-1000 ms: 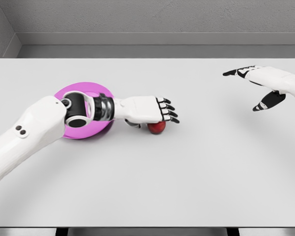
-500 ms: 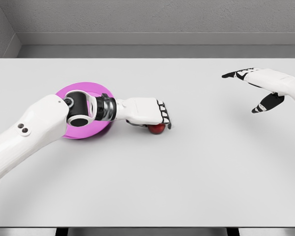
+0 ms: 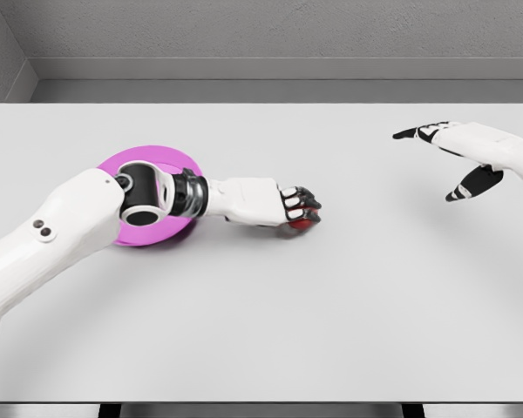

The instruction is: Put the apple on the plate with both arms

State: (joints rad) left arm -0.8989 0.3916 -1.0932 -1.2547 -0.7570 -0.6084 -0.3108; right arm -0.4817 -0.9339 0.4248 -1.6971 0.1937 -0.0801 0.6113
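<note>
A small red apple [image 3: 304,225] lies on the white table, right of a magenta plate [image 3: 152,162]. My left hand [image 3: 298,209] covers the apple from above, its dark fingers curled tightly around it, so only a sliver of red shows under them. The left forearm stretches across the plate and hides most of its front half. My right hand [image 3: 444,148] hovers far off at the right edge of the table, fingers spread, holding nothing.
The white table [image 3: 331,305] spans the view, with its front edge near the bottom of the picture. A grey wall runs along the back and the left.
The left hand's fingers have curled from spread to closed around the apple, and hand and apple have shifted slightly to the right. The right hand has barely moved.
</note>
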